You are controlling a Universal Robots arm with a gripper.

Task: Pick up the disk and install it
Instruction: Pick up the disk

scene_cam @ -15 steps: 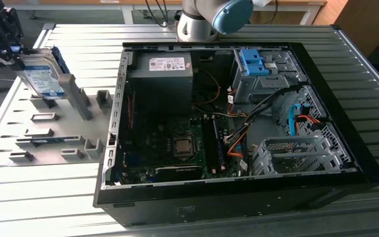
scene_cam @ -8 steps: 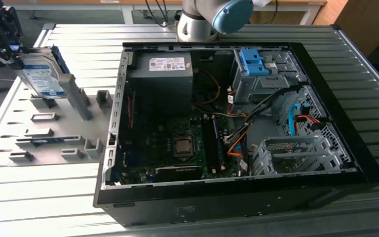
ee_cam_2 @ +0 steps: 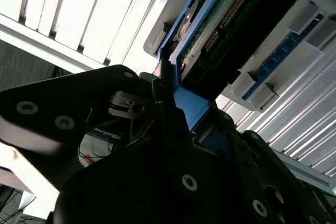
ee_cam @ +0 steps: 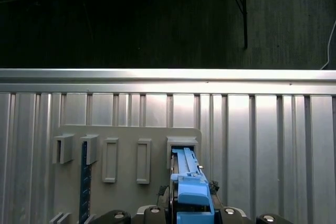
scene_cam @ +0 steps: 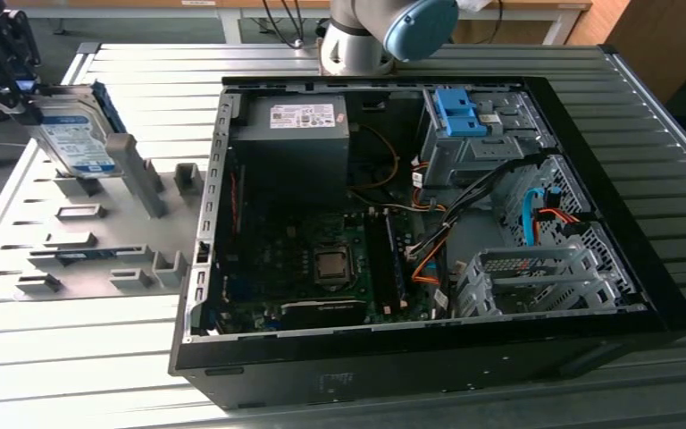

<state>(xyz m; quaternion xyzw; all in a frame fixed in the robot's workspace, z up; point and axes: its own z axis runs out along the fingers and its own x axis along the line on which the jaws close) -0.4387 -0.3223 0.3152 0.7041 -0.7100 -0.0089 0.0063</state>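
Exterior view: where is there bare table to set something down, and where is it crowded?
Free: table at the exterior view's lower left, bordered by the holder plate and computer case; also the strip beside the arm's base. Crowded: the plate's brackets, the case's cables and cages.

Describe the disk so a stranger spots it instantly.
Left of the open computer case in the exterior view lies a grey slotted rack. At its far end the disk stands on edge in the gripper, the only silver slab with a white-and-blue label.
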